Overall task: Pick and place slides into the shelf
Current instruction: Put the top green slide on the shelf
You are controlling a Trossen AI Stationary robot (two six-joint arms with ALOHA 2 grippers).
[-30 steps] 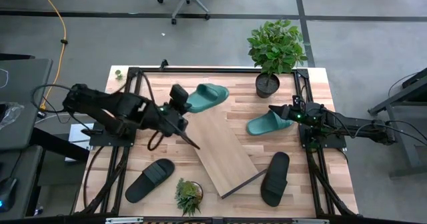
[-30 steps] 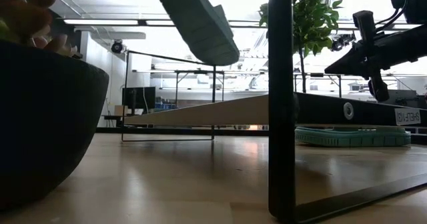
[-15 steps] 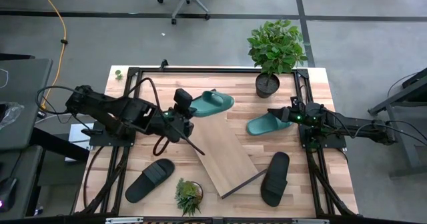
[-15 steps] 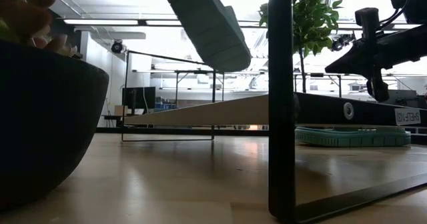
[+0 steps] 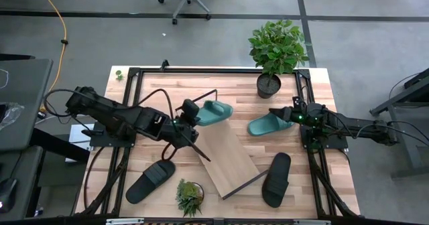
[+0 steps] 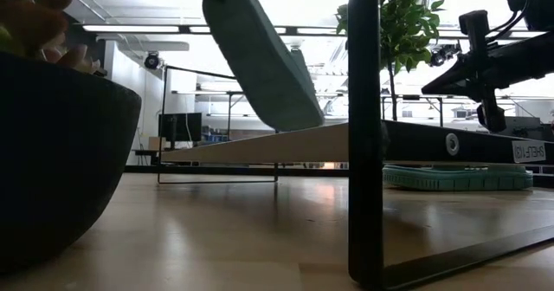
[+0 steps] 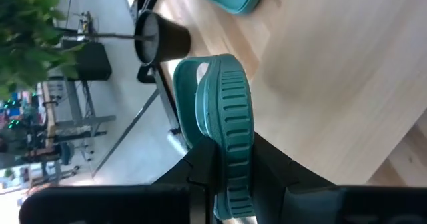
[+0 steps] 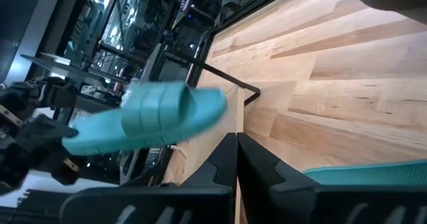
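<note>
My left gripper is shut on a teal slide, which hangs over the far end of the shelf, a slanted light-wood board on a black wire frame. In the low view the teal slide tilts steeply, its lower end just above the board. A second teal slide lies flat on the table at the right. Just above its far end, my right gripper is shut and touches nothing. Two black slides lie on the table on either side of the shelf's near end. My left gripper pinches the teal slide's sole at its heel end between its two fingers, one on each face. The fingers slant downward from the table's left and lie along the slide. The slide is lifted, tilted, toe end lowest, strap facing up.
A tall potted plant stands at the far right corner and a small plant at the near edge beside the shelf. Black frame rails run along both table sides. Bare table lies at the far left.
My left gripper has come down and moved toward the table's near edge, still shut on the teal slide. The slide has sunk toward the shelf's far end and tips more steeply, toe down.
</note>
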